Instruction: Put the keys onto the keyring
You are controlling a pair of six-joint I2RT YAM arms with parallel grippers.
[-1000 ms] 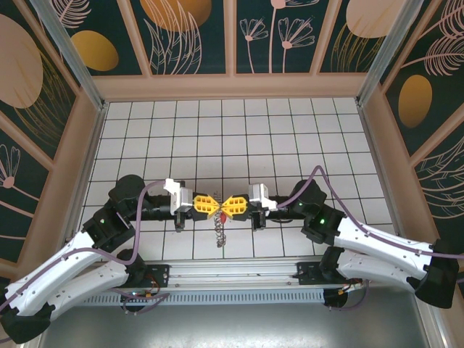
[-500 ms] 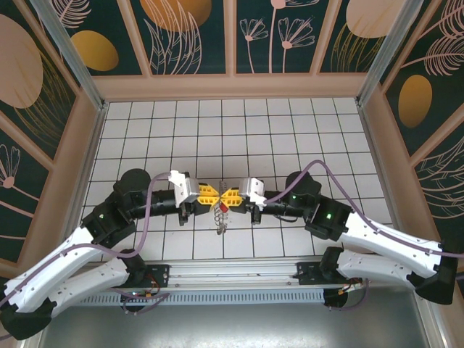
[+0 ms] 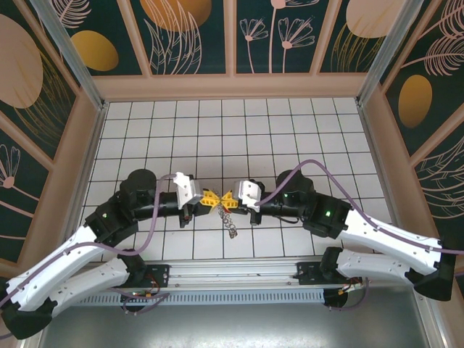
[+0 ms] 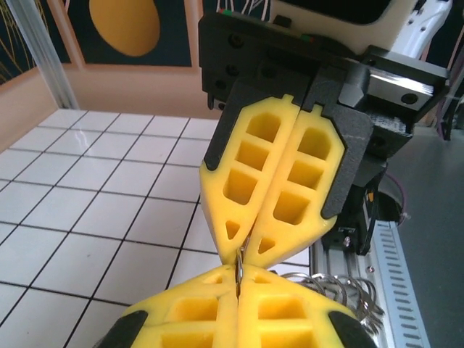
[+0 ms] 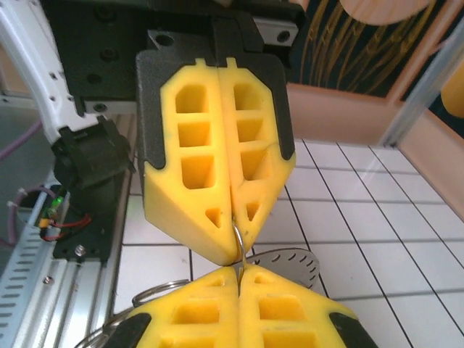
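Observation:
My left gripper [image 3: 212,198] and right gripper [image 3: 230,199] meet tip to tip above the tiled floor, both shut. A thin wire loop of the keyring [image 4: 238,267] is pinched between the left fingers [image 4: 290,312] and runs up into the right gripper [image 4: 245,250] opposite. In the right wrist view the same wire [image 5: 238,243] joins my right gripper [image 5: 238,275] to the left one [image 5: 233,250]. A strand of grey rings [image 3: 230,220] dangles below the tips. A flat grey slotted blade [image 5: 291,262] pokes out behind; the keys' red head shows by the fingertips.
More loose rings of the strand bunch beside the fingers [image 4: 341,286] [image 5: 152,293]. The aluminium rail [image 3: 232,279] with the arm bases runs along the near edge. Wooden walls [image 3: 232,87] enclose the white tiled floor [image 3: 232,138] at the back and both sides.
Both grippers have moved a little farther from the near rail, still tip to tip. The dangling strand now slants to the right. The red piece seen half a second ago still shows.

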